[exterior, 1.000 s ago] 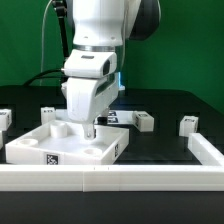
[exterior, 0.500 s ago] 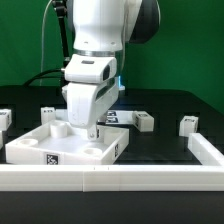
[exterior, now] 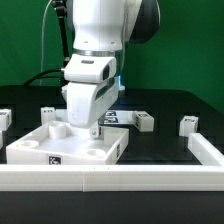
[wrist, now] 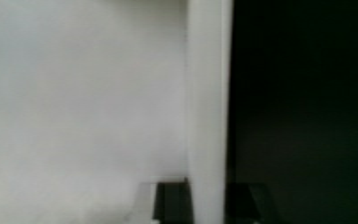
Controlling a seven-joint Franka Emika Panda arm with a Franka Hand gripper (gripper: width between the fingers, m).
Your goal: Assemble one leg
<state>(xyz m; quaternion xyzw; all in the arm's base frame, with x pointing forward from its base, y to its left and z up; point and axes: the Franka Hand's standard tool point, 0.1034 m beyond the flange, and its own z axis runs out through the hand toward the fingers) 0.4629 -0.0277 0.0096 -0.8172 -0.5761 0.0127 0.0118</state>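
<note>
Panda's claw (exterior: 94, 123) clenches the white panel's (exterior: 35, 150) far side wall toward the exterior view's right, on the bench (exterior: 165, 148).

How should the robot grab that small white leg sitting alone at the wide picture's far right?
Probably from straight above, pinching the leg across its narrow side faces at mid-height: it sits clear on the table, with free space on both sides.
</note>
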